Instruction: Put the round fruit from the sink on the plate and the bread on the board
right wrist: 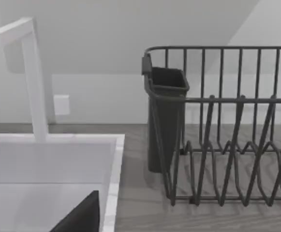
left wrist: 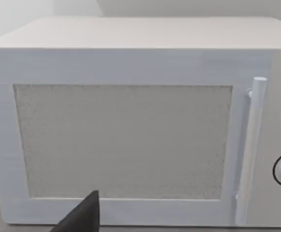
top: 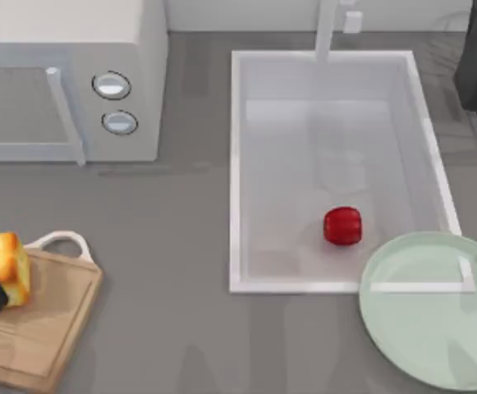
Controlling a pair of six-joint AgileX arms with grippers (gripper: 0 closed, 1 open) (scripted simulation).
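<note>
Lighting: even, diffuse, bright. Shadows: faint, soft-edged patches on the grey table (top: 181,271) and inside the sink (top: 240,164). Glare: small highlight on the round fruit (top: 342,226).

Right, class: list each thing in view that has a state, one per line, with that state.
round fruit: lying in the sink, not yet on the plate
plate: bare, overlapping the sink's corner
bread: on the board, by its handle end
microwave: door shut
dish rack: no dishes
</note>
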